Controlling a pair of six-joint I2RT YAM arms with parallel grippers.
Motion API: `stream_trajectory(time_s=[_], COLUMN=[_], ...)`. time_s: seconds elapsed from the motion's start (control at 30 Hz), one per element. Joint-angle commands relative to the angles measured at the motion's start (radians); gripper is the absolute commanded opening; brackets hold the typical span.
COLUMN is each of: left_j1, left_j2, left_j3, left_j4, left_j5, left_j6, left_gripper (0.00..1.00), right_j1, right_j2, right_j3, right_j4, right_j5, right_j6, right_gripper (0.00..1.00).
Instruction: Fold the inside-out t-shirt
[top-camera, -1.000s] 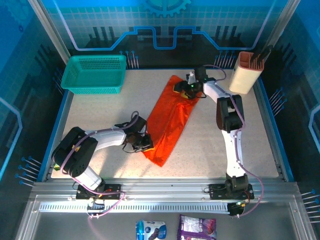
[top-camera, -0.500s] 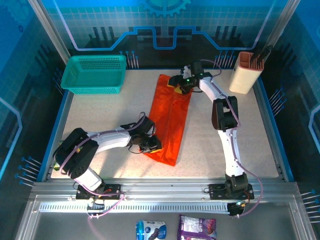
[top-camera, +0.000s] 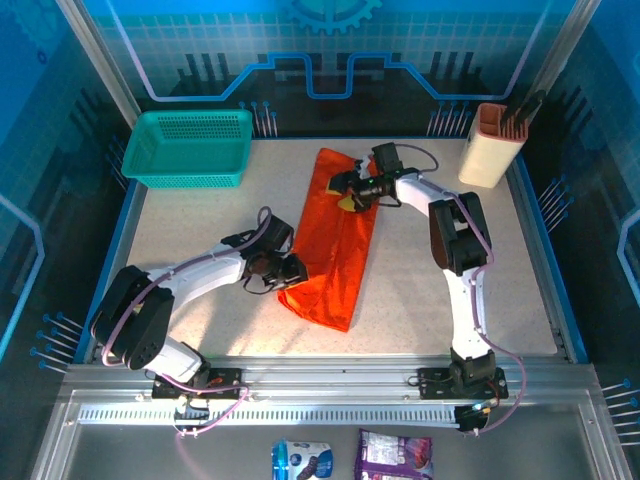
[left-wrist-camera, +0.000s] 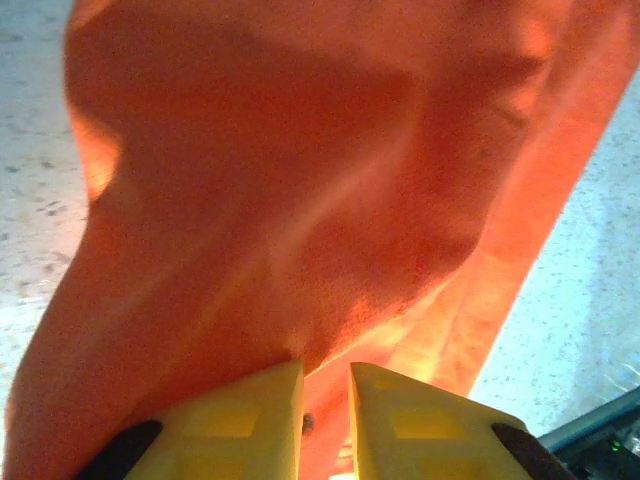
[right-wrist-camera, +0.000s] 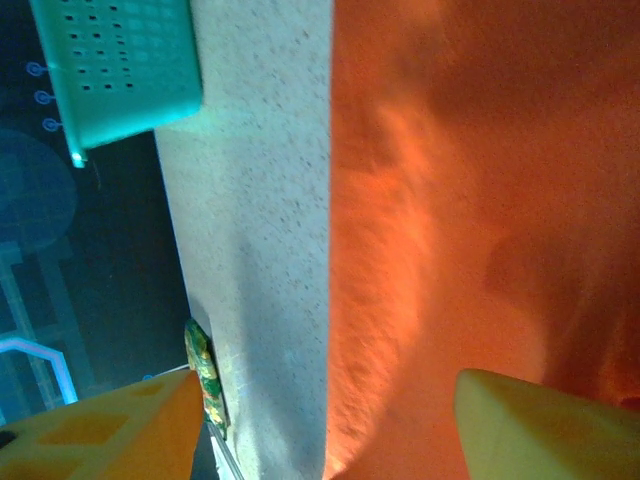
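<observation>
Holding a fold of orange cloth between yellow fingers that stand almost together, the left pincer (top-camera: 293, 270) sits at the near-left edge of the t-shirt (top-camera: 335, 240). The shirt lies as a long narrow strip down the middle of the table (top-camera: 200, 230), well apart from the teal basket (top-camera: 190, 148) at the far left corner. From my remote seat, the left wrist view shows the cloth rising like a tent out of that slim pinch (left-wrist-camera: 325, 375), and I cannot tell how many layers are caught there. That is my first worry: if only the top layer is held, any lift or pull would peel the strip open instead of carrying the whole end over. The cloth is thin and soft, so a light grip could also let it slide out partway and drop it in a heap. At the far end, the right pincer (top-camera: 345, 192) hangs low over the shirt with its fingers wide apart, holding nothing. Its own camera shows it straddling the straight left edge (right-wrist-camera: 330, 400), one finger over bare table and the other over cloth. Closing there, I judge, might catch just a sliver of hem, or push a wrinkle ahead of it. Should one arm move while the other end lies loose, the strip could twist or drag askew across the table.
</observation>
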Motion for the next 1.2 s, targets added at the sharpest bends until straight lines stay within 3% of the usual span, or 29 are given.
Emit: stream_trajectory(time_s=[0.0, 0.13, 0.23, 0.53, 0.93, 1.17], left_j1=[0.006, 0.004, 0.004, 0.020, 0.018, -0.033], left_j2=[-0.026, -0.049, -0.074, -0.100, 0.201, 0.215], left_j3=[-0.031, -0.066, -0.080, -0.005, 0.128, 0.079], left_j4=[-0.057, 0.005, 0.026, -0.077, 0.016, 0.055], left_j5=[-0.011, 0.086, 0.131, 0.026, 0.087, 0.143], left_j6=[0.032, 0.026, 0.007, 0.039, 0.093, 0.070], left_gripper=[0.23, 0.34, 0.39, 0.48, 0.33, 0.28], right_j1=[-0.001, -0.007, -0.017, -0.056, -0.094, -0.084], right_j2=[0.058, 0.100, 0.124, 0.188, 0.484, 0.479], right_j3=[-0.005, 0.026, 0.035, 0.198, 0.735, 0.755], right_j4=[0.070, -0.055, -0.073, -0.284, -0.640, -0.632], right_j5=[-0.015, 0.085, 0.094, 0.145, 0.038, -0.004], right_j6=[0.029, -0.039, -0.058, -0.215, -0.432, -0.403], right_gripper=[0.67, 0.65, 0.65, 0.65, 0.65, 0.64])
